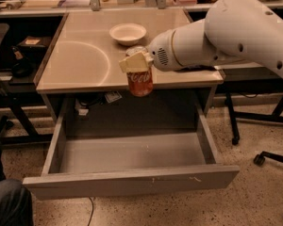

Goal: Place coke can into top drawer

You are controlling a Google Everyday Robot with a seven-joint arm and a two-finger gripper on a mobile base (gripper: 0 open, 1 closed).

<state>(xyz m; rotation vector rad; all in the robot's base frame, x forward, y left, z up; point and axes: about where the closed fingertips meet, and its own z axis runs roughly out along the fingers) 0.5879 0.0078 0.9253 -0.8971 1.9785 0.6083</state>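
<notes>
Camera view shows the gripper [137, 64] at frame centre clamped on the upright coke can [140, 83], held in the air at the desk's [80, 55] front edge, above the open top drawer [132, 182] in the lower half.

End effector [137, 63] with can [140, 82] over drawer [132, 181]

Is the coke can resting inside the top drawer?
No, the claw holds the coke can aloft at the desk edge, above the open top drawer.

I see speckled floor [254, 201] under the desk [80, 55] — chair castors [260, 159] to its right — gripper [137, 64] at its front edge.
</notes>
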